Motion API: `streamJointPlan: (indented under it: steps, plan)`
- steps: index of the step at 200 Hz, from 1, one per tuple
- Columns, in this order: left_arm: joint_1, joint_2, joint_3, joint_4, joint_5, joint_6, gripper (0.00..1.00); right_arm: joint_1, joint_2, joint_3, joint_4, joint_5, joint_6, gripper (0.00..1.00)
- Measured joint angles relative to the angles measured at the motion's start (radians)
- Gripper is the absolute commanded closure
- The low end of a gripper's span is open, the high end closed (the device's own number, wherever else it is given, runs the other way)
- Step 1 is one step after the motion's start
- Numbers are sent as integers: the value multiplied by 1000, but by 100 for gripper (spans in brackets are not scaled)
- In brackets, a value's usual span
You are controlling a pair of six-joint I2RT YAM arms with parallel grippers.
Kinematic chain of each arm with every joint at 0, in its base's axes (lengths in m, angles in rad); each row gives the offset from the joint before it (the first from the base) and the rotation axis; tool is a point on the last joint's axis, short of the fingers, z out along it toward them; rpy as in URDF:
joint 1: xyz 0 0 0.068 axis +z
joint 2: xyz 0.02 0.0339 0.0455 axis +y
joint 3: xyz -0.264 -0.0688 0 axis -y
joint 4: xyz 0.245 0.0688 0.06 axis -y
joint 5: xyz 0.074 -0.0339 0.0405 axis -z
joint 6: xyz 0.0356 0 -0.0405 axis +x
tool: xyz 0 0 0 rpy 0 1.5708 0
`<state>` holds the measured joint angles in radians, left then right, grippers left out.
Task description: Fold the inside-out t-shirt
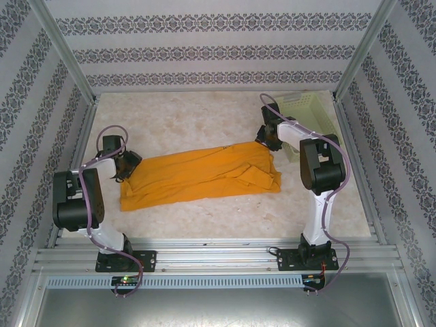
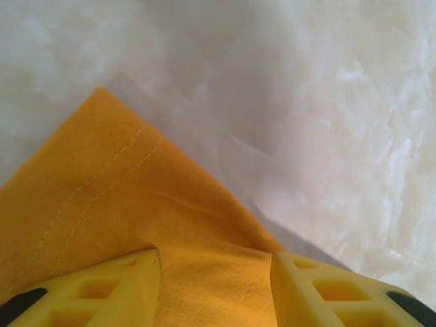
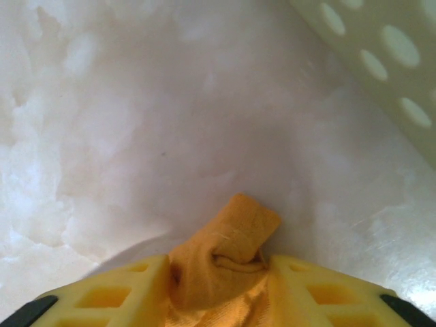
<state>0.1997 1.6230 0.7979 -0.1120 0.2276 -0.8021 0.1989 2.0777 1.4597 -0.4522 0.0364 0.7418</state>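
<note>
Inside-out t-shirt lying spread across middle of table. Left gripper part open over hemmed corner, right gripper closing on bunched corner. Jaws part open at opposite ends, cloth not yet held taut for folding.

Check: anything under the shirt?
Pale table shows all around the shirt. Whatever lies under the cloth itself is covered, and its lower folded layers are hidden too.

Patterned walls — pale marbled table
</note>
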Motion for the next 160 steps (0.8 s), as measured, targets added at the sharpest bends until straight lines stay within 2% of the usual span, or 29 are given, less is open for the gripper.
streamJointPlan:
  steps: [50,77,90,128,160]
  plan:
    - [5,-79,19,-82,-26,20,51,2,-22,0,1,19,-34,83]
    - [12,-52,31,-83,-20,24,52,2,-22,0,0,19,-39,93]
    - [24,-7,38,-83,-12,24,55,2,-22,0,0,20,-41,97]
    - [92,45,48,-58,31,9,62,2,-46,-17,-3,51,-41,100]
    - [102,42,44,-58,31,8,64,-1,-119,-55,-8,69,-41,100]
